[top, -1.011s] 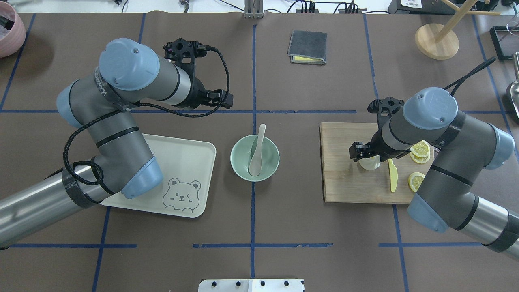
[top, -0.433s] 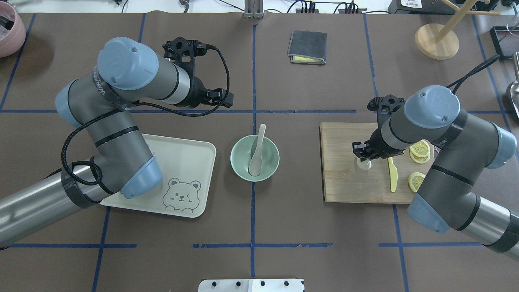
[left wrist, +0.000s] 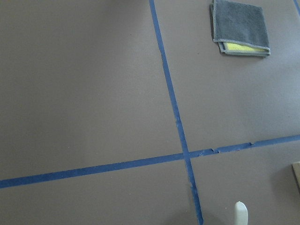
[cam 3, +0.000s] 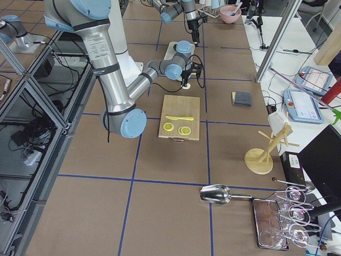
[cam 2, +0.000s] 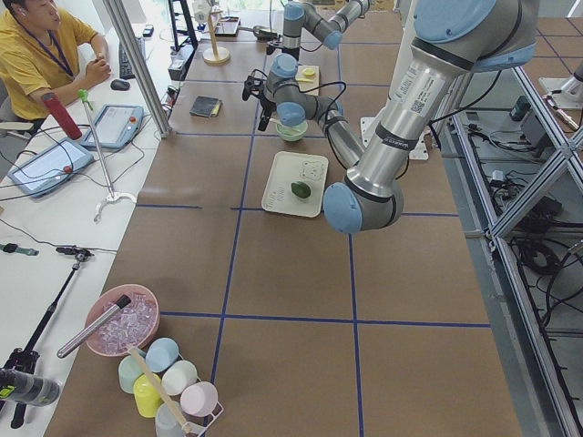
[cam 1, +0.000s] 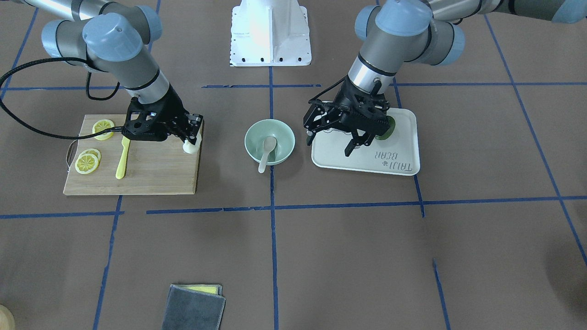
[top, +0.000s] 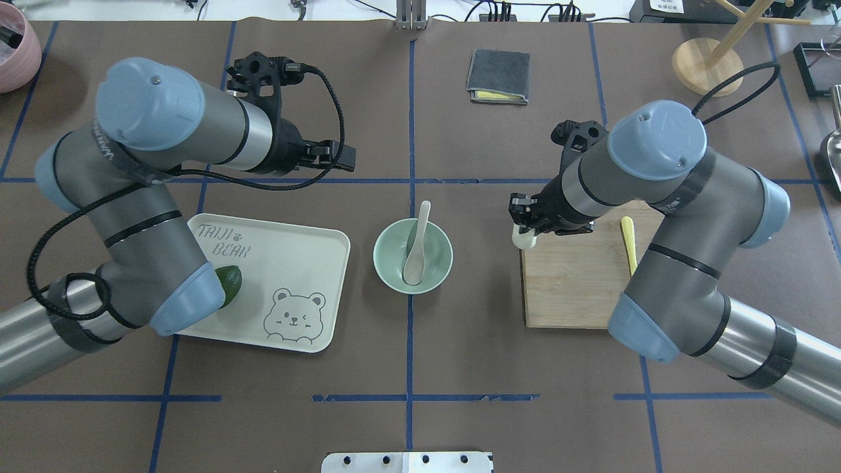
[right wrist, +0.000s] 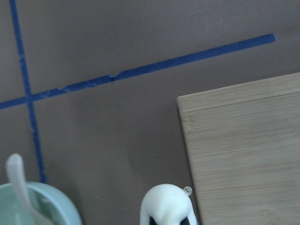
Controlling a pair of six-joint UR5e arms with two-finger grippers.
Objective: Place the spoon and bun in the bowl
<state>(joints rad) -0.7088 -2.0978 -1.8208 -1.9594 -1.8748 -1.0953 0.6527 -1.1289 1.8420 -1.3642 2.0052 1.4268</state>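
Gripping bun [top: 523,238] with right gripper [top: 525,228] at cutting board [top: 571,289] corner nearest bowl [top: 381,266]. Holding left gripper [cam 1: 330,143] jaws open, raised near tray [cam 1: 403,137]. Seeing spoon [top: 415,253] inside bowl.

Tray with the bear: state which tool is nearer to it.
Left. The left tool hangs open just off the tray's edge. The right tool is beyond the bowl, at the cutting board's corner, shut on the bun.
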